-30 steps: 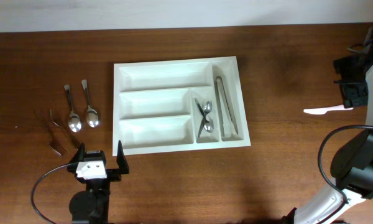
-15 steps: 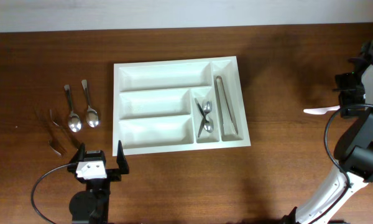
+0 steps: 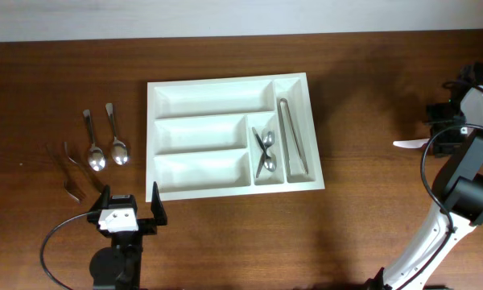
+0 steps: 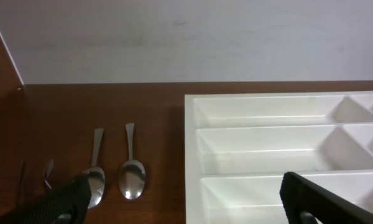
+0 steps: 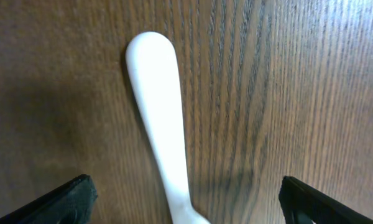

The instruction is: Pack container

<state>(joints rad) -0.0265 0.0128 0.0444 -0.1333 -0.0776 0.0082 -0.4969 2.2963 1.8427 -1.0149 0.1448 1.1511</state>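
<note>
The white five-compartment container [image 3: 200,134] lies mid-table; it also shows in the left wrist view [image 4: 280,144]. Two metal spoons [image 3: 264,153] lie in its small vertical compartment and metal tongs [image 3: 295,150] in the narrow right one. My right gripper [image 3: 444,134] is open at the far right, low over a white plastic utensil [image 3: 414,143]. In the right wrist view its fingers [image 5: 56,204] straddle the utensil's handle [image 5: 156,106] without touching it. My left gripper [image 3: 130,198] is open and empty near the front edge, left of the container's front corner.
Two loose metal spoons [image 3: 117,142] lie on the table left of the container, also in the left wrist view [image 4: 132,177]. Two forks [image 3: 69,155] lie farther left. A pale wall [image 4: 186,37] borders the table's far edge.
My right gripper has moved toward the table's front and lowered over the white plastic utensil. The left arm and the cutlery have not moved.
</note>
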